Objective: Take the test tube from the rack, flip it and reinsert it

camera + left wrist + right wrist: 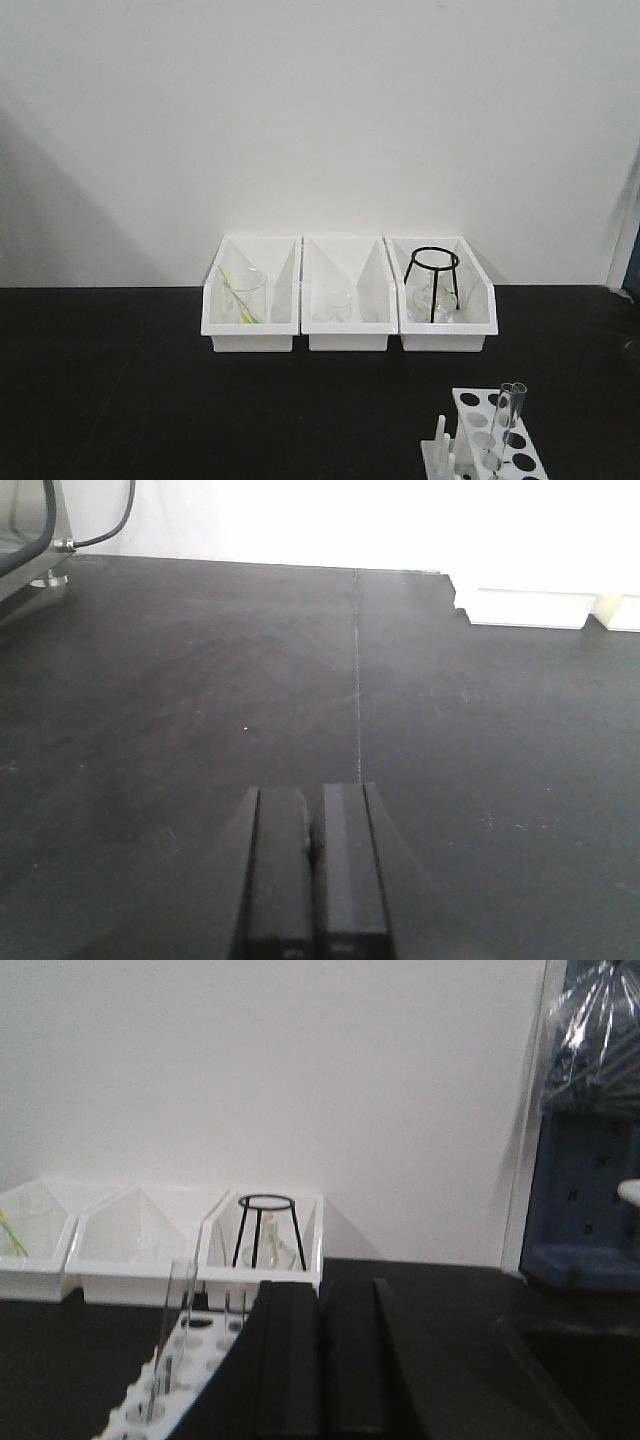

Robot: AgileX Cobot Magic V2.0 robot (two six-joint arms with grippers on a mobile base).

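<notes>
The white rack stands at the table's front right, with white pegs on its left side. Two clear test tubes stand upright in it side by side, rims up. In the right wrist view the rack lies just left of my right gripper, which is shut and empty. One tube stands further left, the other close beside the gripper's left finger. My left gripper is shut and empty over bare black table. Neither gripper shows in the front view.
Three white open-front bins stand in a row at the back against the wall. The left one holds a beaker, the right one a black wire tripod. A blue object and a dark recess are at my right.
</notes>
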